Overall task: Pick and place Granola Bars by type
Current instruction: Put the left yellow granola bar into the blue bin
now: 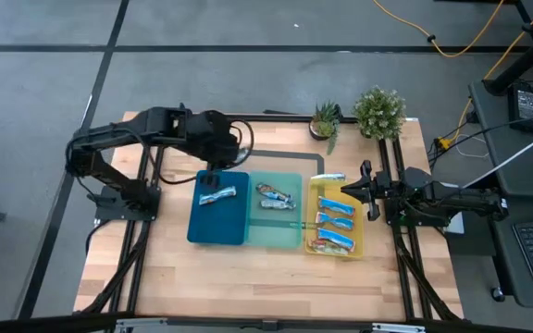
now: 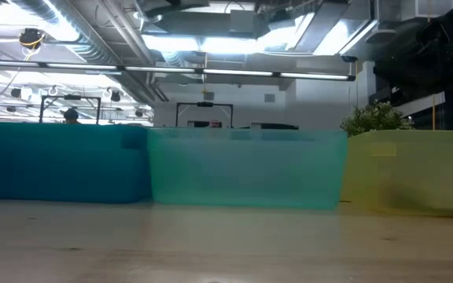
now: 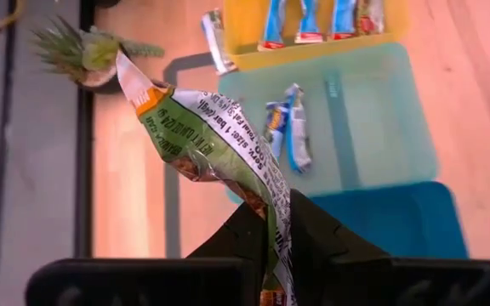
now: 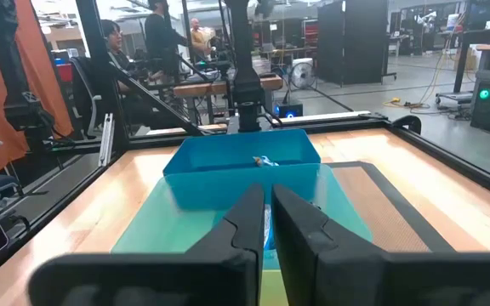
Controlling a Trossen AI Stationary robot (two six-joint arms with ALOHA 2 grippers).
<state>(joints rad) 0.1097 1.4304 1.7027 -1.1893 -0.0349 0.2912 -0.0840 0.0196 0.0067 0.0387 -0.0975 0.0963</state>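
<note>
My left gripper [image 1: 213, 173] [image 3: 277, 246] hovers over the far edge of the dark-blue tray [image 1: 218, 222] and is shut on a green-and-white wrapped granola bar [image 3: 207, 140]. One blue bar [image 1: 217, 195] lies in the dark-blue tray. Two bars [image 1: 277, 196] lie in the teal tray [image 1: 276, 231], and several blue bars [image 1: 335, 220] in the yellow tray [image 1: 357, 242]. Another bar [image 1: 327, 178] rests on the yellow tray's far rim. My right gripper [image 1: 344, 191] [image 4: 268, 217] is shut above the yellow tray's far right part and touches nothing. My left gripper pinches the green-and-white bar by one end [image 3: 276, 223] between its two fingers [image 3: 321, 242]. The rest of the crinkled wrapper sticks out ahead of the fingertips, bent to one side. The bar is lifted clear of the tray and table.
Two potted plants [image 1: 325, 120] [image 1: 379, 111] stand at the table's far edge. The three trays sit side by side mid-table, and their walls [image 2: 246, 169] fill the low view. Bare wood lies near and left of the trays. People [image 4: 113, 47] are in the room beyond.
</note>
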